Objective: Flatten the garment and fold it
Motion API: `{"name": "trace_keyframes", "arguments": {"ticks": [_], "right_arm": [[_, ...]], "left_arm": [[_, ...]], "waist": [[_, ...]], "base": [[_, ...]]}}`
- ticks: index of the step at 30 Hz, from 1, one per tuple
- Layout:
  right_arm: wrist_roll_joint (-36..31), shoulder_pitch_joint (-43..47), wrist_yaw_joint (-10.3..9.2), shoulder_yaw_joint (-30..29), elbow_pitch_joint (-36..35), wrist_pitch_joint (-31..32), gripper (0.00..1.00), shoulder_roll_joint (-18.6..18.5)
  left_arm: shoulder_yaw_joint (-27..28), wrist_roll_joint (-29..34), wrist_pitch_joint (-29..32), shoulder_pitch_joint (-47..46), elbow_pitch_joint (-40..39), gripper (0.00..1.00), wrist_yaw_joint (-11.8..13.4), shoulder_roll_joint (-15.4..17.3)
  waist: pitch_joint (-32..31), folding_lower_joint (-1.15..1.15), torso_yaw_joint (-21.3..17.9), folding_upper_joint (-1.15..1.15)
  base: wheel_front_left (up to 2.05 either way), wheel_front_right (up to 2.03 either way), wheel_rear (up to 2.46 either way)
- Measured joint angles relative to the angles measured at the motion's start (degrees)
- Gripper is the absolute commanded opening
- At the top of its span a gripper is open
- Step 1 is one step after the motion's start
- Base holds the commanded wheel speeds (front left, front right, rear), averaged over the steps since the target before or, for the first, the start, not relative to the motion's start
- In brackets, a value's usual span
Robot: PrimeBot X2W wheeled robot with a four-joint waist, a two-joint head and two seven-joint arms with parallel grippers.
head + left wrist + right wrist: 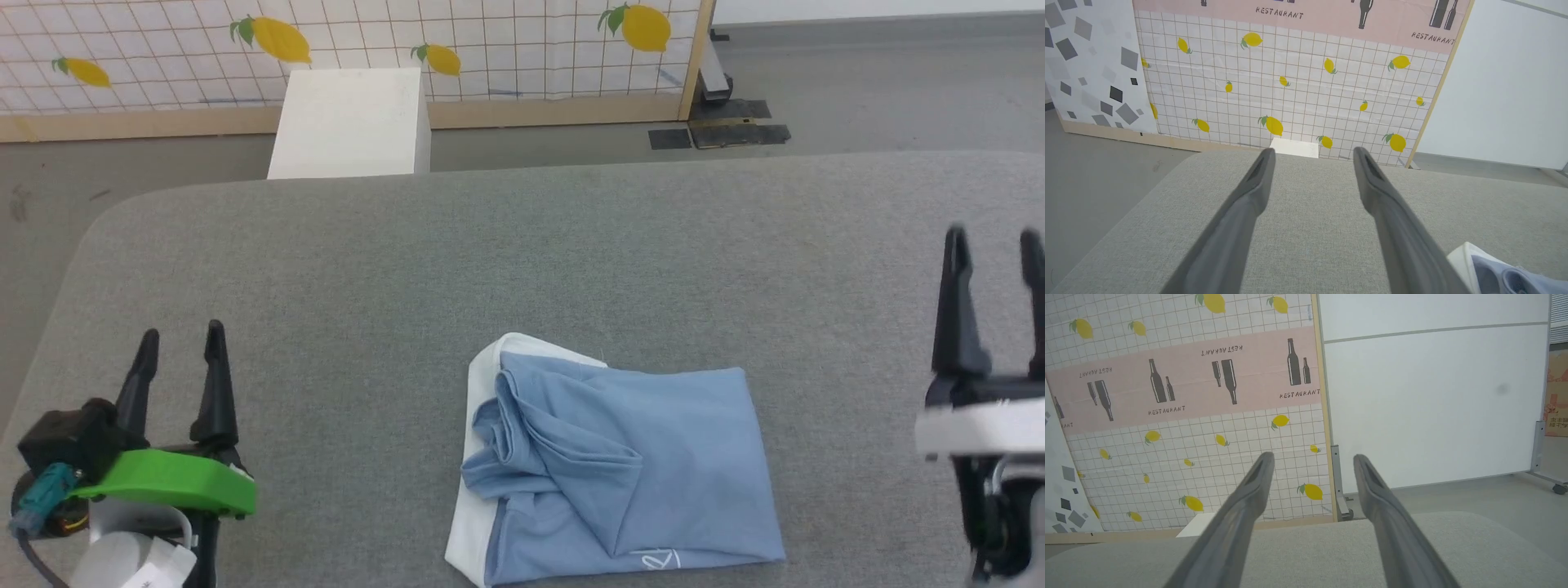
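Two grippers stand spread and empty over the table (490,261): the left gripper (182,331) by the left side, the right gripper (993,235) by the right side, both well apart from the garment (620,465). The head view shows the garment folded into a rough rectangle at the near middle, with its logo (660,560) at its near edge, while the left wrist view catches a white-and-blue corner of it. Bare table runs to the far edge, with a white box (351,122) and a lemon screen (506,41) beyond.
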Motion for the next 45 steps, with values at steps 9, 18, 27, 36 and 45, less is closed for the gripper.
{"name": "trace_keyframes", "arguments": {"ticks": [9,18,27,36,45], "right_arm": [[-1.4,6.7,0.00,2.6,4.8,1.7,1.00,0.5],[-1.8,7.5,0.00,3.2,5.0,2.4,1.00,0.1],[-1.8,7.5,0.00,3.2,5.4,2.5,1.00,0.3],[-1.8,7.5,0.00,3.5,5.9,3.0,1.00,0.5],[-2.2,6.5,0.00,2.8,5.7,9.3,1.00,0.3]], "left_arm": [[-1.9,1.6,0.0,-0.3,3.1,1.00,-0.8,-0.9],[-1.9,2.8,-0.2,-0.3,4.2,1.00,-0.8,-1.0],[-1.7,4.1,-0.2,-0.3,4.5,1.00,-1.0,-1.3],[-1.5,4.1,-0.2,-0.3,4.7,1.00,-1.3,-1.4],[-1.1,4.2,-0.2,-0.3,4.5,1.00,-1.4,-1.5]], "waist": [[-0.1,0.00,0.9,0.00],[-0.3,0.00,1.2,0.00],[-0.8,0.00,1.0,0.00],[-1.0,0.00,0.7,0.00],[-0.6,0.00,0.5,0.00]], "base": [[0.00,0.00,0.00],[0.00,0.00,0.00],[0.00,0.00,0.00],[0.00,0.00,0.00],[0.00,0.00,0.00]]}}
